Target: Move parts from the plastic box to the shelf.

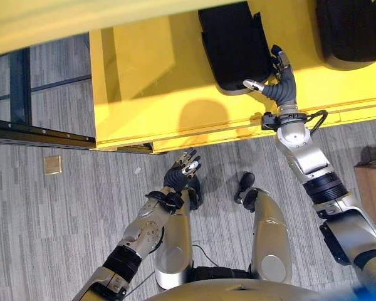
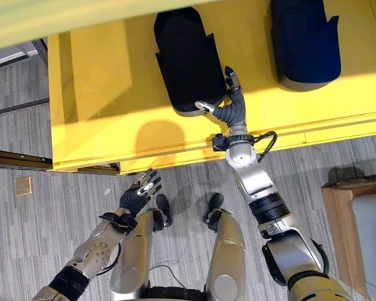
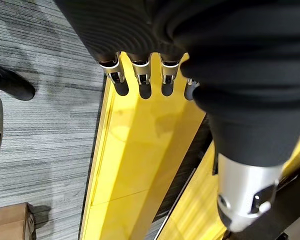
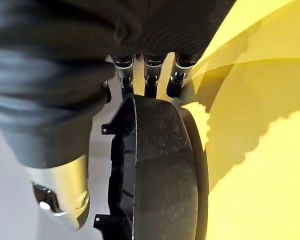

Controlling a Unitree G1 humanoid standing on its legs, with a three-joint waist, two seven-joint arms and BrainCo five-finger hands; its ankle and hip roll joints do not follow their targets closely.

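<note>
A black moulded part (image 1: pixel 232 44) lies on the yellow shelf (image 1: pixel 150 94), with a second black part (image 2: pixel 304 41) further right on the same shelf. My right hand (image 2: pixel 233 106) is at the near right corner of the first part (image 4: pixel 160 170). Its thumb lies along the part's near edge and its straight fingers (image 4: pixel 150 75) rest against the part's side; the hand is open. My left hand (image 1: pixel 183 170) hangs open over the floor in front of the shelf, holding nothing, with its fingers (image 3: pixel 140 80) straight.
Another yellow shelf level (image 1: pixel 81 19) overhangs at the top. A dark metal rail (image 1: pixel 37 133) runs along the floor at left, near a small tan square (image 1: pixel 52 164). A brown-edged box (image 2: pixel 357 213) stands at the right.
</note>
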